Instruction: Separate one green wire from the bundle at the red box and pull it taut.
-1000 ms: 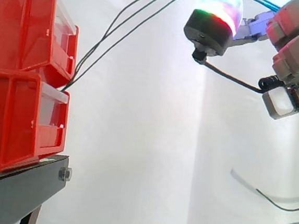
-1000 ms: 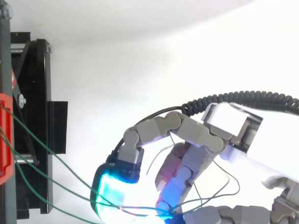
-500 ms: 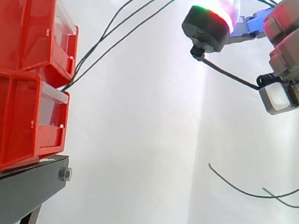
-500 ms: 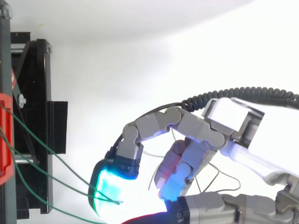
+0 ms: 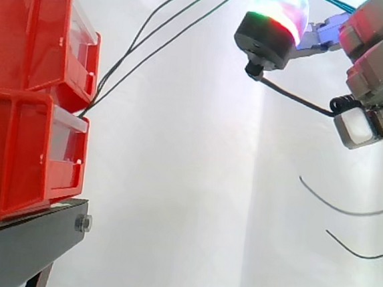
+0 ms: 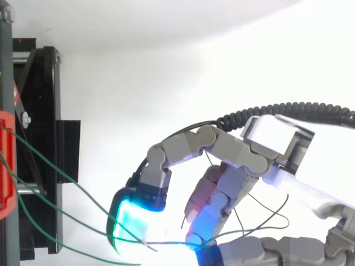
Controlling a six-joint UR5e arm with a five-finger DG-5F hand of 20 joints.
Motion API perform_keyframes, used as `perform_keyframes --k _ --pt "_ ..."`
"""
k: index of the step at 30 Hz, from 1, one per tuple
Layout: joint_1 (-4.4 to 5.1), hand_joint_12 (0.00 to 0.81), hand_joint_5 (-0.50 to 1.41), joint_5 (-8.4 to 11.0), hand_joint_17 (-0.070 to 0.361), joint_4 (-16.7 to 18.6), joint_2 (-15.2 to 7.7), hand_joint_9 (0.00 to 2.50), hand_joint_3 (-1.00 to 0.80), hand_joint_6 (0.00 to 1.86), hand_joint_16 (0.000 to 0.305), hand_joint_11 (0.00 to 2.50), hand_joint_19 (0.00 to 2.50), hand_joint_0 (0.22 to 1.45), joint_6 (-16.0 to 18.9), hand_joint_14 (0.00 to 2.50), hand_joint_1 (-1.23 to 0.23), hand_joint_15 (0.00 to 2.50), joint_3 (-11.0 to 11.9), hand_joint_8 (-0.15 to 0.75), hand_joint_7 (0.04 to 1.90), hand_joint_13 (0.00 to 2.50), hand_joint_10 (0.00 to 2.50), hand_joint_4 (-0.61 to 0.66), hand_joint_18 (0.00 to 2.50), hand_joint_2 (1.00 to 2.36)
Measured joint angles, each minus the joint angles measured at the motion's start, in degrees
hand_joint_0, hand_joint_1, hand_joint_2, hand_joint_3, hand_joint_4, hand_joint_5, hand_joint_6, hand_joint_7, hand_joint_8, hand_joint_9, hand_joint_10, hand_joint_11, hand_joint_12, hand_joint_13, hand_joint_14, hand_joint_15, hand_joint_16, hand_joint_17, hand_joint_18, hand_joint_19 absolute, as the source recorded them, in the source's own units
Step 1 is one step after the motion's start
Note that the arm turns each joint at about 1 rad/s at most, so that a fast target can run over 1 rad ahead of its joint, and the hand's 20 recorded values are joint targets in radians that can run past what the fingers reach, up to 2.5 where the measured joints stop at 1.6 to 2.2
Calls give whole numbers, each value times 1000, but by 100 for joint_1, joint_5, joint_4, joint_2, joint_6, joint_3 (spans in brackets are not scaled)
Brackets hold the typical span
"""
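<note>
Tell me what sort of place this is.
Probably a robotics lab test rig: stacked red plastic bins on a black metal stand, a plain white curtain behind them, and thin green wires running from the bins up into the pinch of a grey robot hand.

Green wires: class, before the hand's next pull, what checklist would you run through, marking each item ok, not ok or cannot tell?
1. The green wires leave the gap between the stacked red bins: ok.
2. The bins sit on the black stand: ok.
3. The hand pinches wire with curled fingers at its glowing pads: ok.
4. Only one wire is pinched: cannot tell; several meet at the pads.
5. Wire taut: not ok; the wires bow on their way to the hand.
6. The loose ends hang clear of the bins: ok.
</note>
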Motion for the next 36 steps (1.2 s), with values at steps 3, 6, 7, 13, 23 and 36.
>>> perform_keyframes --k 3,6,7,13,23,36 --pt "1 321 -168 -4 90 -3 0 1433 -500 893 40 955 726 596 0 33 -821 931 0 243 939 1334 27 24 843 1000" --pt "-2 324 -163 -6 93 -5 0 1461 -500 891 41 935 720 557 0 32 -679 922 0 258 959 1343 27 29 852 1000" --pt "-2 327 -163 -6 92 -5 0 1467 -500 891 41 942 727 559 0 32 -664 926 0 258 969 1343 26 32 850 1000" --pt "-2 325 -159 -3 90 -5 1 1485 -500 890 40 942 732 582 0 33 -510 930 5 261 1000 1346 27 30 842 1000" --pt "-7 327 -159 -8 89 -38 1 1471 -234 904 40 963 736 588 0 32 -733 924 20 273 1019 1331 30 -8 827 1018" --pt "-7 322 -160 -11 88 -57 1 1449 -500 896 39 956 721 607 0 33 -811 924 26 251 975 1326 28 36 830 1000"
